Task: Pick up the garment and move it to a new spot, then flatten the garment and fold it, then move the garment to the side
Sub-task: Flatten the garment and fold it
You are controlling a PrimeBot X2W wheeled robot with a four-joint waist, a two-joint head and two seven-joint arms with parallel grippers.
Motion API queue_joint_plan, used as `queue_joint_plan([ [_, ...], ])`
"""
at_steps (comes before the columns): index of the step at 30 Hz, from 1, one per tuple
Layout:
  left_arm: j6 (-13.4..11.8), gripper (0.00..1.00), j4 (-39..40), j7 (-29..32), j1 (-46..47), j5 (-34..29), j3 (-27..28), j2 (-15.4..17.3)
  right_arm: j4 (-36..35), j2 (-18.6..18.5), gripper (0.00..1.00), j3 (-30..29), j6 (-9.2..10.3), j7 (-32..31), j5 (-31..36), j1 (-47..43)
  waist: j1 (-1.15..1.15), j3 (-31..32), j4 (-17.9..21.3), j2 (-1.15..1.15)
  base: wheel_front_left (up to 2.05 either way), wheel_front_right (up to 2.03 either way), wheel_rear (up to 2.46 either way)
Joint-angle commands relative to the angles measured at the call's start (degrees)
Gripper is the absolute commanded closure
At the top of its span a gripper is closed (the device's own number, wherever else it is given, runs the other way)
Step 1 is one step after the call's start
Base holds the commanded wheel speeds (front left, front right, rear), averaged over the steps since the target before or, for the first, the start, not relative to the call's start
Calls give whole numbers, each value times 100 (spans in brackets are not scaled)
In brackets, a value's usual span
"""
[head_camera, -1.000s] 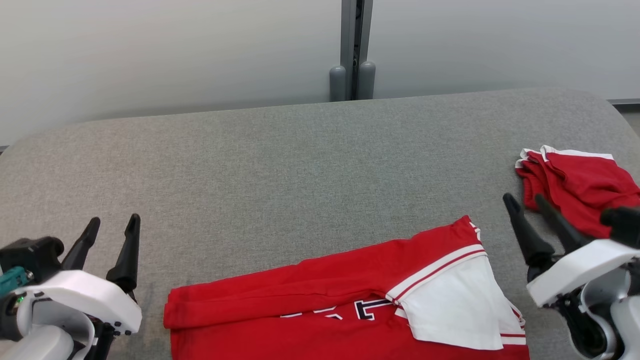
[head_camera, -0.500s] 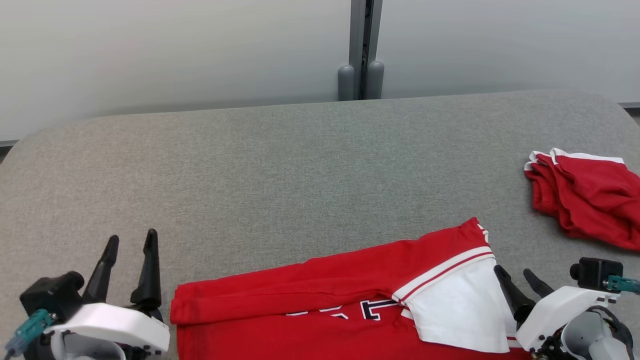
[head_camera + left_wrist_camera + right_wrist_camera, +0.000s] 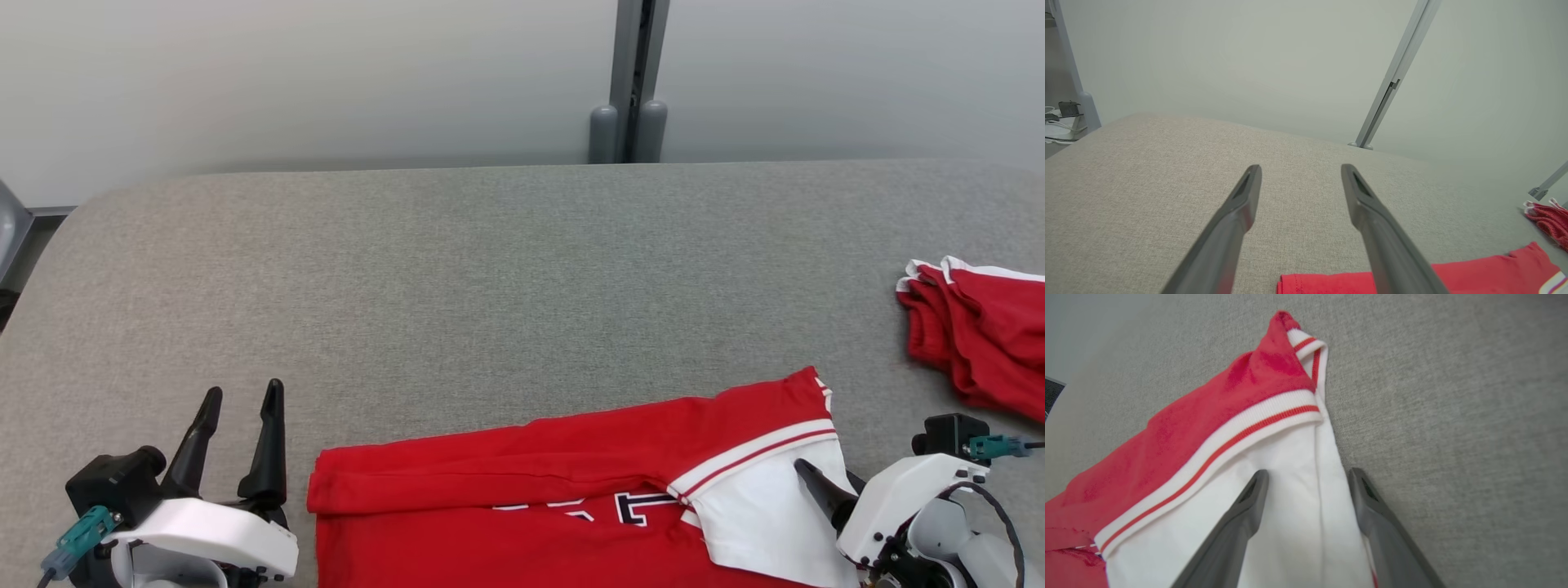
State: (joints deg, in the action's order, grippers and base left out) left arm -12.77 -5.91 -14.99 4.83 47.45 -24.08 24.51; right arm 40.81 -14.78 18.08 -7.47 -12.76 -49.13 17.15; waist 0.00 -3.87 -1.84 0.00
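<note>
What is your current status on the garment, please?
Left gripper open, beside the jersey. Right gripper open over its white panel edge. Second red garment apart, far right.

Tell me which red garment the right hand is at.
The flat red jersey with the white panel, under the right hand; the bunched red garment lies apart, farther right.

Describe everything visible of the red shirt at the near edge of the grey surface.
The red shirt looks like soft knit, with a white panel at its right end bordered by a white band carrying a thin red stripe, and dark lettering outlined in white, partly hidden. It lies flat on the grey fabric surface, far edge folded over, near part cut off by the head view. The right end effector, open, straddles the panel's outer edge; contact cannot be judged.
</note>
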Motion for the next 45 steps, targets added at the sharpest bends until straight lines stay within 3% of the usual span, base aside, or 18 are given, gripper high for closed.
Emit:
queue_joint_plan([
  [1, 45, 0, -31, -22, 37, -87, 90, -15, 90, 154, 0, 171, -6, -191, -123, -102, 0, 2, -59, 0, 0, 0, 0],
  [4, 121, 0, -45, -22, 22, -254, 217, -124, 84, 170, 0, 300, -9, -287, -332, -128, 0, 11, -140, 0, 0, 0, 0],
  [5, 144, 0, -40, -23, -1, -328, 277, -153, 83, 154, 20, 333, -9, -287, -374, -125, 0, 16, -163, 0, 0, 0, 0],
  [6, 177, 0, -36, -23, -39, -397, 330, -196, 85, 145, 59, 365, -9, -271, -409, -115, 0, 20, -181, 0, 0, 0, 0],
  [7, 214, 0, -37, -22, -85, -465, 377, -259, 82, 135, 68, 392, -9, -244, -443, -100, 0, 23, -195, 0, 0, 0, 0],
  [8, 239, 0, -33, -22, -118, -535, 437, -324, 70, 114, 97, 420, -9, -211, -471, -75, 0, 26, -207, 0, 0, 0, 0],
  [9, 281, 0, -31, -21, -155, -605, 504, -379, 47, 77, 100, 440, -9, -152, -494, -49, 0, 30, -216, 0, 0, 0, 0],
  [17, 630, 0, -192, -16, -365, -1030, 834, -817, -46, -235, 100, 497, -3, 199, -736, 113, 0, 80, -222, 0, 0, 0, 0],
  [30, 1084, 0, -457, -16, -442, -1426, 1268, -1199, 148, -925, 100, 345, -3, 610, -641, 360, 0, 159, -58, 0, 0, 0, 0],
  [37, 1218, 0, -583, -16, -503, -1563, 1411, -1358, -300, -1007, 100, 406, -3, 692, -309, 513, 0, 245, -13, 0, 0, 0, 0],
  [45, 1306, 0, -706, -16, -535, -1672, 1488, -1503, -1200, -801, 100, 402, -3, 570, 267, 459, 0, 347, -59, 0, 0, 0, 0],
])
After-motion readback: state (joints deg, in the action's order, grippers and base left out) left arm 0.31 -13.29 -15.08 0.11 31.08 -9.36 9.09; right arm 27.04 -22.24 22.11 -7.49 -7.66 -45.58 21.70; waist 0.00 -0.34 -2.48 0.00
